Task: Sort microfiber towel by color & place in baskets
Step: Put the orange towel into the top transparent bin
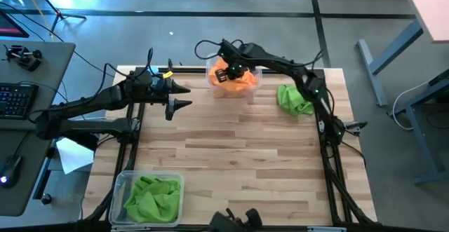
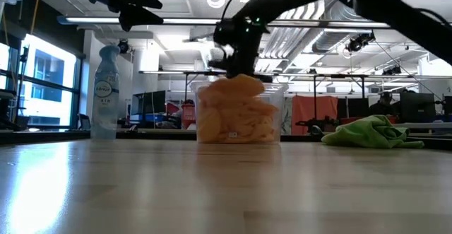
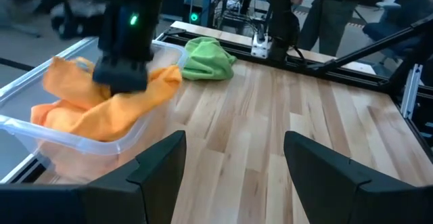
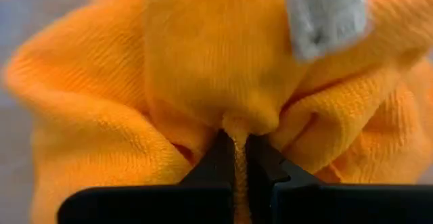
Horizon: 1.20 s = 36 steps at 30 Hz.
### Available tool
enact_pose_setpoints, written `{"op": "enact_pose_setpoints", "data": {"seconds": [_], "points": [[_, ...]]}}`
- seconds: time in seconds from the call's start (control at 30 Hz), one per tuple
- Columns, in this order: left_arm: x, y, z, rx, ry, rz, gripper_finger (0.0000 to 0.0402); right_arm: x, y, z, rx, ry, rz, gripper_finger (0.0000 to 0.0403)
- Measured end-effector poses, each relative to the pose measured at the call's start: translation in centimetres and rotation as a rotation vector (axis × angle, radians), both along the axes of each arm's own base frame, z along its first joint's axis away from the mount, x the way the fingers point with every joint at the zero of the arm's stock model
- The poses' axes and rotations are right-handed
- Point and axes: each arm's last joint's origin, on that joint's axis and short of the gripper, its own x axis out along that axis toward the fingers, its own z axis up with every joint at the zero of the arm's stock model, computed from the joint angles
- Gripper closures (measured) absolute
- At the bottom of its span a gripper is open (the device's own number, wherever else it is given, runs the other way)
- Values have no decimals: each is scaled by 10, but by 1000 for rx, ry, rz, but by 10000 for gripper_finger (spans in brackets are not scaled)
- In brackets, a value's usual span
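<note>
A clear basket [image 1: 257, 72] at the table's far edge holds a heap of orange towels [image 1: 242, 82]. My right gripper [image 1: 235, 69] hangs over this heap and is shut on an orange towel [image 4: 203, 61]. One loose green towel [image 1: 293, 99] lies bunched on the table to the right of that basket. A second clear basket [image 1: 125, 183] at the near left corner holds green towels [image 1: 151, 197]. My left gripper [image 1: 179, 96] hovers open over the far left of the table and touches nothing. My right gripper pinches a raised fold of the orange towel [image 4: 237, 126] between its two fingers, coming from above and pointing down. The towel bulges out around the fingertips. Its lower part rests on the heap in the basket, and one flap [image 3: 145, 92] drapes over the rim.
A spray bottle [image 2: 104, 92] stands at the far left in the low view. White paper [image 1: 74, 155] lies off the table's left side, beside a desk with a keyboard [image 1: 17, 100]. Bare wood [image 1: 245, 155] spans the middle of the table.
</note>
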Motion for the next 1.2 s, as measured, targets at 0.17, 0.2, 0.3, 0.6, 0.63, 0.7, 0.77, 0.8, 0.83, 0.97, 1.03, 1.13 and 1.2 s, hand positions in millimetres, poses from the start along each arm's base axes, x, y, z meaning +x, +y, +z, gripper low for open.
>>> {"op": "enact_pose_setpoints", "data": {"seconds": [0.17,0.2,0.3,0.6,0.63,0.7,0.77,0.8,0.83,0.97,1.03,1.13,1.2], "points": [[0,0,0,-7,-1,2,163,3,-16,-29,103,61,-73,396],[0,0,0,-7,-1,2,163,3,-18,-34,116,65,-76,394],[0,0,0,-7,-1,2,163,4,-23,-46,135,80,-86,391],[0,0,0,-8,-1,2,163,5,-28,-59,157,90,-74,389],[0,0,0,-8,-1,2,163,5,-28,-55,155,82,-62,387],[0,0,0,-17,-3,5,163,5,-29,-47,145,62,-53,378],[0,0,0,-24,-5,8,163,6,-29,-38,129,45,-37,359],[0,0,0,-25,-5,7,163,6,-29,-31,117,34,-33,348],[0,0,0,-25,-4,7,163,6,-28,-25,101,21,-32,335],[0,0,0,-32,-6,10,163,-5,-23,11,32,-35,-39,285],[0,0,0,-33,-6,10,163,-13,-19,29,-4,-28,-37,265],[0,0,0,-41,-7,13,163,-25,-13,53,-70,-20,-41,240],[0,0,0,-41,-7,13,163,-34,-5,72,-112,-16,-48,228]]}}
